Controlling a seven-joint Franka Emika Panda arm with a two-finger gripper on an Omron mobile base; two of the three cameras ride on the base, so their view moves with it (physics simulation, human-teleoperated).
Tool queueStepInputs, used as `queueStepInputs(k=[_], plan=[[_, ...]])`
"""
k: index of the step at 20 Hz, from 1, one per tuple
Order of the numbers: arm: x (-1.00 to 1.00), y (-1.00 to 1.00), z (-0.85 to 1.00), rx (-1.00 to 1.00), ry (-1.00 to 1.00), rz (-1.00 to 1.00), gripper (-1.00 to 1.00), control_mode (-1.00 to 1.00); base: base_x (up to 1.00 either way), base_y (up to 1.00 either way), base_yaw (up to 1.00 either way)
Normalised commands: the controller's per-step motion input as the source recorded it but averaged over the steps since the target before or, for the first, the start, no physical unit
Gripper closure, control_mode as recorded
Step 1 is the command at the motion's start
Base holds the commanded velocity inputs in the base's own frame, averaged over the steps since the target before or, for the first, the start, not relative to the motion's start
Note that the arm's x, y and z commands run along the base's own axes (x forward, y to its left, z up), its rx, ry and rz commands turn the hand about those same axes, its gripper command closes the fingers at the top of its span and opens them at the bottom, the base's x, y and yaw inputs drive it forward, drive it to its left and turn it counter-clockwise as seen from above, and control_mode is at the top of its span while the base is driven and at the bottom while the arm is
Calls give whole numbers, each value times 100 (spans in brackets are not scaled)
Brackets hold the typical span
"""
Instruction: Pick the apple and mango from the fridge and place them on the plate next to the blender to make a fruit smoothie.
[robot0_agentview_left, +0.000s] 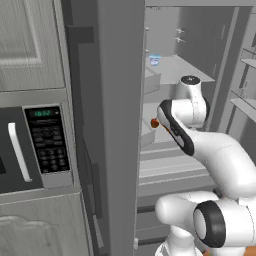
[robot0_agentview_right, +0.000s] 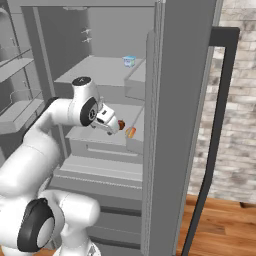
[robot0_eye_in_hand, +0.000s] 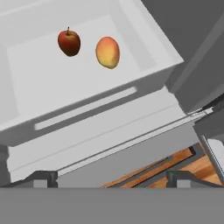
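The fridge (robot0_agentview_left: 120, 125) stands open, and my arm reaches in among its white shelves. In the hand view the apple (robot0_eye_in_hand: 69, 42), dark red with a short stem, lies on a white fridge shelf (robot0_eye_in_hand: 65, 96), with the orange-yellow mango (robot0_eye_in_hand: 108, 52) just to its right; they lie close together without touching. My gripper (robot0_eye_in_hand: 113, 179) hangs back from the shelf's front edge, open, its two tips wide apart with nothing between them. From the right base view the apple (robot0_agentview_right: 121, 124) and mango (robot0_agentview_right: 130, 132) sit just past my hand. The plate and the blender are out of view.
A black-panelled microwave (robot0_agentview_left: 45, 145) is built in to the left of the fridge. A small blue-and-white cup (robot0_agentview_right: 129, 61) stands on an upper shelf. The fridge door (robot0_agentview_right: 175, 125) with its dark bar handle (robot0_agentview_right: 220, 125) stands close on the right. Drawers lie below the fruit shelf.
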Motion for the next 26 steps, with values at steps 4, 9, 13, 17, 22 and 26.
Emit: queueStepInputs(k=[4, 9, 13, 17, 22, 26], plan=[[55, -11, -42, 0, 0, -7, -100, -100, 0, 0, 0], [39, -35, -33, 0, 0, -1, -100, -100, 0, 0, 0], [25, -45, -28, 0, 0, 0, -100, -100, 0, 0, 0], [26, -33, -24, 0, 0, 0, -100, -100, 0, 0, 0], [46, -6, -24, 0, 0, 0, -100, -100, 0, 0, 0], [55, 0, -25, 0, 0, 0, -100, -100, 0, 0, 0]])
